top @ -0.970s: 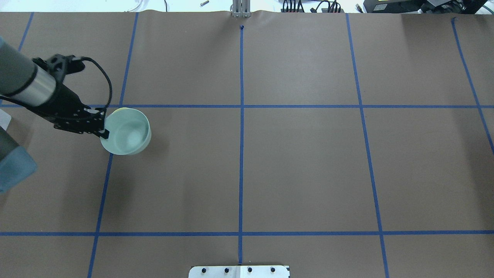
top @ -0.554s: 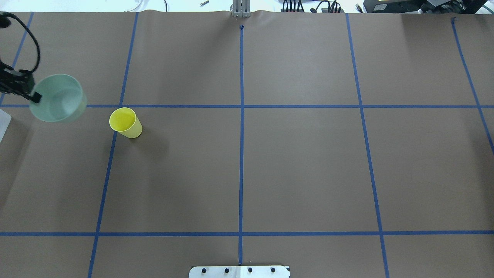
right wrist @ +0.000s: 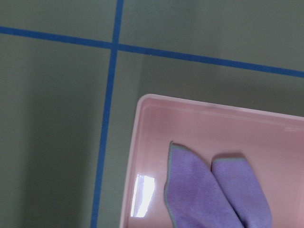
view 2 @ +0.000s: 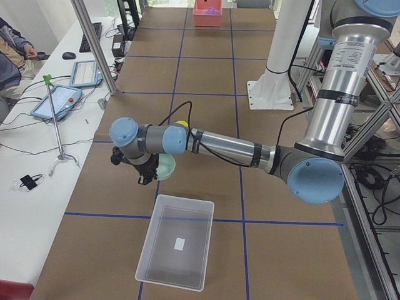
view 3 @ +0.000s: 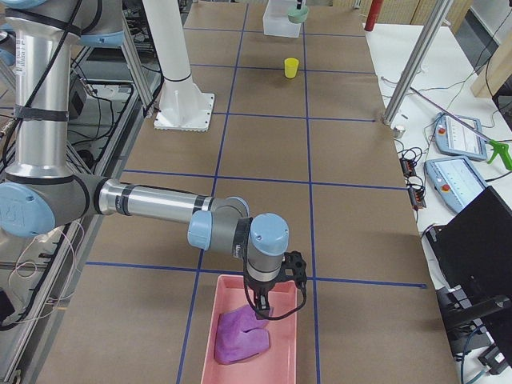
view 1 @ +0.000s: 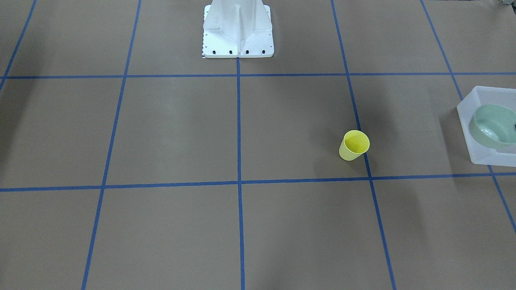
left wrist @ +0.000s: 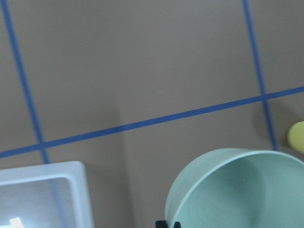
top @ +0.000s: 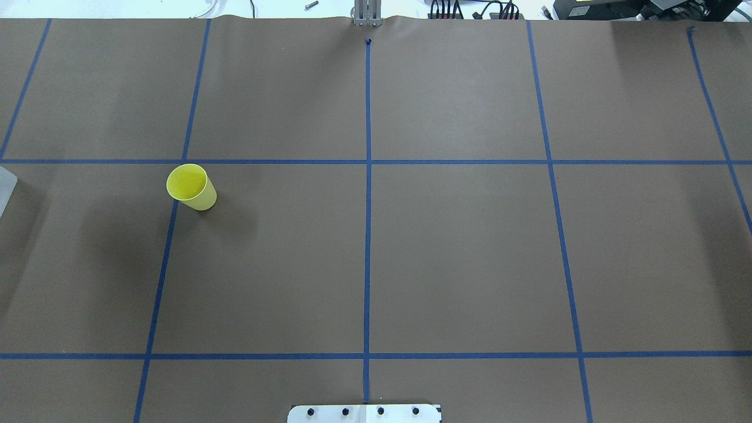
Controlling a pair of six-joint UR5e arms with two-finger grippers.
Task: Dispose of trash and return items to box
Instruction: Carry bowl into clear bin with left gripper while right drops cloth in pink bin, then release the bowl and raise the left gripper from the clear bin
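My left gripper (view 2: 152, 175) is shut on the rim of the pale mint-green bowl (view 2: 166, 167) and holds it in the air by the far end of the translucent white bin (view 2: 147, 240). In the left wrist view the bowl (left wrist: 242, 190) is right of the bin's corner (left wrist: 71, 167). In the front-facing view the bowl (view 1: 494, 125) hangs over the bin (view 1: 496, 159). A yellow cup (top: 191, 187) stands upright on the table. My right gripper (view 3: 261, 310) hangs over a purple cloth (right wrist: 209, 194) in a pink tray (right wrist: 152, 142); I cannot tell whether it is open.
The white pedestal base (view 1: 238, 28) stands at the robot's side of the table. Blue tape lines grid the brown table cover. An operator and tablets are at a side bench (view 2: 59, 100) beyond the table's far edge.
My left gripper has carried the bowl leftward out of the overhead view, toward the bin. The yellow cup that the bowl hid now shows and has stayed in place.
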